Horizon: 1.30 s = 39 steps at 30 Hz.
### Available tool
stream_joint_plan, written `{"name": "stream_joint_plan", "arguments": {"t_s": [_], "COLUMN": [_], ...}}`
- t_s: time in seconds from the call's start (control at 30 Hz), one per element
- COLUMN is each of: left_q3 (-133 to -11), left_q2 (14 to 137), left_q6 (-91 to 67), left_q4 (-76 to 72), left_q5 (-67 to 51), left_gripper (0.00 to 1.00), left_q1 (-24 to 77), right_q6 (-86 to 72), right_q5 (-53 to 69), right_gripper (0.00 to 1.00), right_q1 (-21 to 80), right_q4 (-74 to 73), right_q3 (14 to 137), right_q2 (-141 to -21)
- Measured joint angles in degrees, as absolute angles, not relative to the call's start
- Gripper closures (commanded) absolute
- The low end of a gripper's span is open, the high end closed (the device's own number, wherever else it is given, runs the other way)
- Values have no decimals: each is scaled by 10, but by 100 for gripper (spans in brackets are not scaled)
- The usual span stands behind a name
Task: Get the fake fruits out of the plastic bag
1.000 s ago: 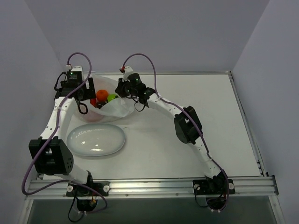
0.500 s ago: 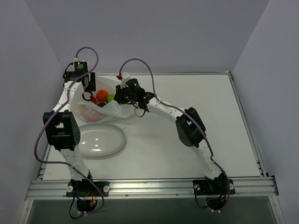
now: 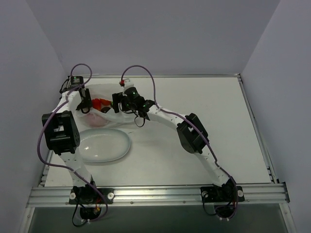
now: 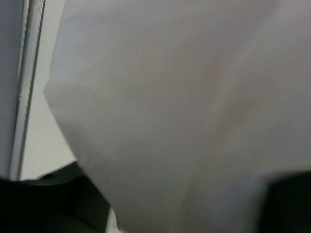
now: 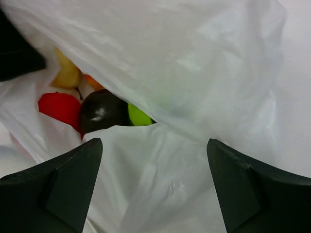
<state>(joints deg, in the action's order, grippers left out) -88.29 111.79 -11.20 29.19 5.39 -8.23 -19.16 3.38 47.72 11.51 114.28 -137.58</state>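
The plastic bag [image 3: 110,116] lies crumpled at the table's far left. Through its mouth the right wrist view shows the fake fruits: a red apple [image 5: 60,108], a dark purple one [image 5: 102,110], a green one [image 5: 138,116], a sliver of orange [image 5: 92,81] and a yellowish one [image 5: 68,75]. My right gripper [image 5: 154,141] hangs open just above the bag's near flap, holding nothing. My left gripper [image 3: 83,104] is at the bag's left edge. Blurred white bag plastic [image 4: 184,97] fills its wrist view between the dark fingers [image 4: 48,204].
A smooth white oval plate [image 3: 102,145] sits on the table just in front of the bag. The left wall and the table's left rail [image 3: 54,131] run close beside the left arm. The table's metal front rail [image 3: 155,193] crosses the bottom.
My right gripper has opened, let go of the bag's edge and shifted slightly toward the front. My left gripper has come down onto the bag's left side with its jaws narrowing.
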Motion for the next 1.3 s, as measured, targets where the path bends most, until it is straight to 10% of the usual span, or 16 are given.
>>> {"name": "stream_joint_plan", "arguments": {"t_s": [0.07, 0.17, 0.4, 0.83, 1.17, 1.2, 1.3], "left_q3": [-872, -855, -830, -796, -695, -689, -682], "left_q2": [1096, 1090, 1085, 953, 1005, 1009, 1009], "left_q6": [-124, -133, -180, -282, -248, -243, -226], "left_q4": [283, 265, 230, 112, 112, 119, 131], "left_q5": [38, 23, -74, -317, -267, -255, -222], "left_gripper": [97, 98, 98, 98, 97, 91, 33], "left_q1": [-88, -93, -100, -107, -151, -150, -147], "right_q6": [-201, -213, -226, -223, -238, -238, -239], "right_q5": [13, -10, -3, -6, 7, 8, 9], "right_gripper": [16, 25, 100, 100, 100, 100, 100], "right_q1": [477, 477, 476, 473, 454, 454, 454], "right_q4": [111, 112, 120, 245, 289, 289, 289], "right_q3": [1142, 1142, 1137, 917, 867, 864, 861], "right_q2": [-1380, -1385, -1399, -1287, -1272, -1272, -1272]}}
